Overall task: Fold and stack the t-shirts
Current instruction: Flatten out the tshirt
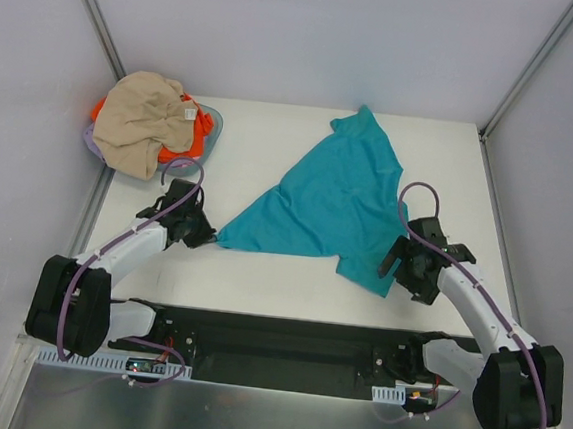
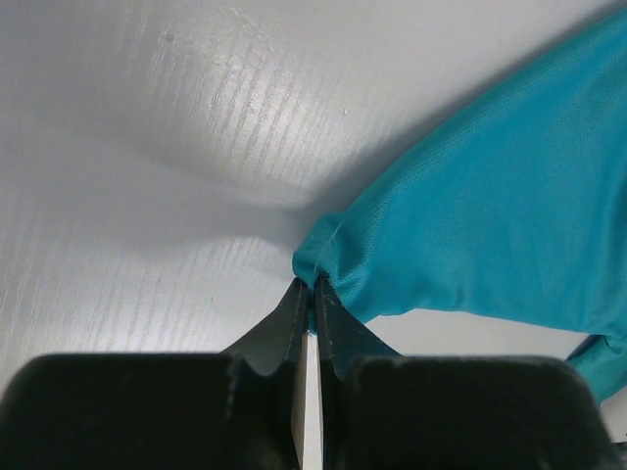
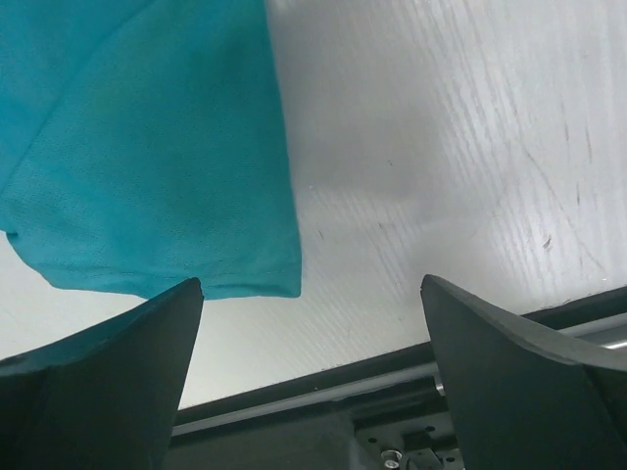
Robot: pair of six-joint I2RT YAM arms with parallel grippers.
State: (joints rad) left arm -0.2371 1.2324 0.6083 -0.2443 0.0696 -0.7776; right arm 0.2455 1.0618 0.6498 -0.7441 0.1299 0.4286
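The left tool (image 2: 312,294) is seen clamped tight on a corner of the teal shirt (image 1: 328,203), at the lower centre of the left wrist view. In the top view that corner is found left of centre, as the shirt's lower left tip. The right tool (image 3: 312,290) is held wide, its fingers spread toward the bottom corners of the right wrist view, and nothing is gripped. A hemmed edge of the teal shirt is seen just above the left finger, lying on the white surface (image 1: 273,143). The teal shirt is spread as a rough triangle across the middle and right of the top view. In the upper left, a beige shirt (image 1: 144,122) is heaped over an orange shirt (image 1: 198,147) in a basket (image 1: 215,123).
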